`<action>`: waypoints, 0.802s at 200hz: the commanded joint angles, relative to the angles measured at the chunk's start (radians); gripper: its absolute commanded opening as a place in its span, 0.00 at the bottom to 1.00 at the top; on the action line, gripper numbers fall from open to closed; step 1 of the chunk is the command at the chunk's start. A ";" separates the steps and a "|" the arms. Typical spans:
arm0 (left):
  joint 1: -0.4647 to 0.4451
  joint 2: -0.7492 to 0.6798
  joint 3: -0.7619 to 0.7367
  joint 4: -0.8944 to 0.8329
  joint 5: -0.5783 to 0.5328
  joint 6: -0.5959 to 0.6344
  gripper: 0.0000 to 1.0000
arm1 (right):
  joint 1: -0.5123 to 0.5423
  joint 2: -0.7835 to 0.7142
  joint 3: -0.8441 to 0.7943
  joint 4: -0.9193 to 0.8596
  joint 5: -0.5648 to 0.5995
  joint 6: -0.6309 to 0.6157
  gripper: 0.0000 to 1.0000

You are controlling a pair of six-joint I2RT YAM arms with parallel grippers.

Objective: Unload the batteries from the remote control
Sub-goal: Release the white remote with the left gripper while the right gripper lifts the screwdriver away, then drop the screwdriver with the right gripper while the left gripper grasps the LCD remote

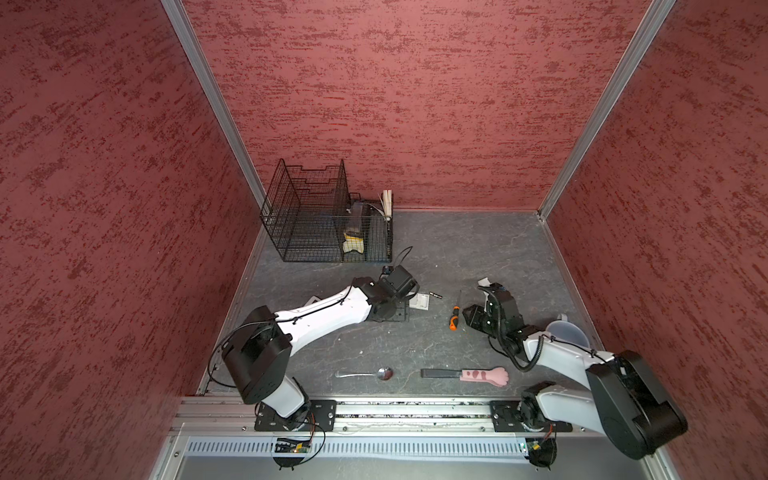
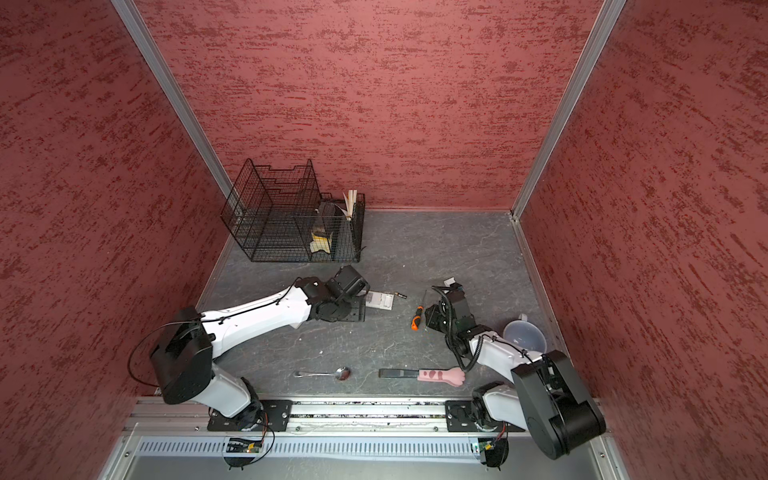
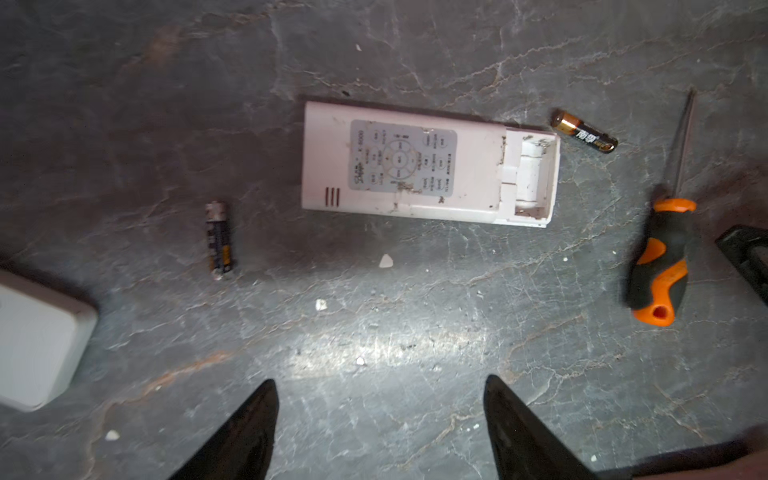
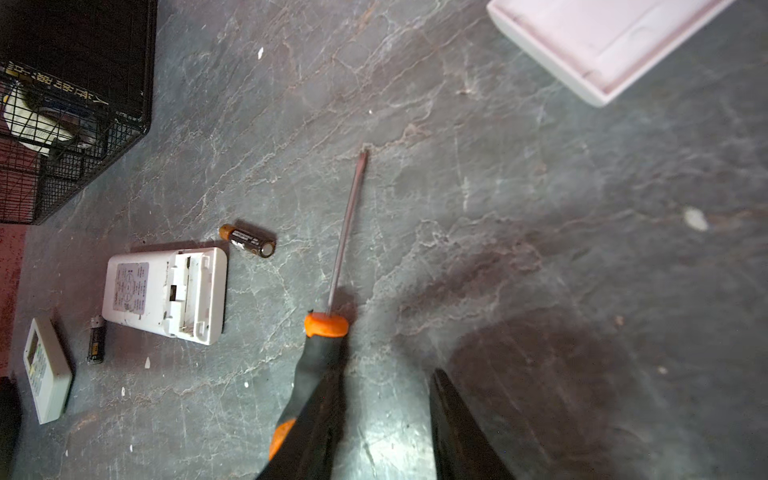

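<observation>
White arm shells (image 1: 328,311), black joints (image 1: 255,357), coiled black cables (image 1: 536,353)

remote control (image 3: 415,166) on table (image 3: 374,374) | first battery (image 3: 584,131) just right of it | screwdriver (image 3: 660,257) farther right | second battery (image 3: 219,239) left of remote control

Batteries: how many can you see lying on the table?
2. One battery lies by the open compartment end of the white remote, near the screwdriver; the second battery lies past its closed end, toward a smaller remote. More may be hidden.
</observation>
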 commanded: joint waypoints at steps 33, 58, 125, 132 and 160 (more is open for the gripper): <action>0.183 -0.154 -0.094 -0.207 -0.068 -0.092 0.82 | -0.005 -0.052 0.036 -0.035 -0.015 -0.029 0.42; 0.301 -0.165 -0.117 -0.225 -0.073 -0.104 0.83 | -0.005 -0.079 0.068 -0.063 -0.041 -0.039 0.43; 0.470 -0.095 -0.112 -0.237 -0.113 -0.129 0.84 | -0.005 -0.164 0.130 -0.169 -0.050 -0.083 0.49; 0.480 -0.079 -0.108 -0.227 -0.109 -0.129 0.84 | -0.005 -0.164 0.136 -0.175 -0.049 -0.088 0.50; 0.508 -0.008 -0.088 -0.199 -0.102 -0.130 0.84 | -0.005 -0.145 0.168 -0.184 -0.066 -0.110 0.50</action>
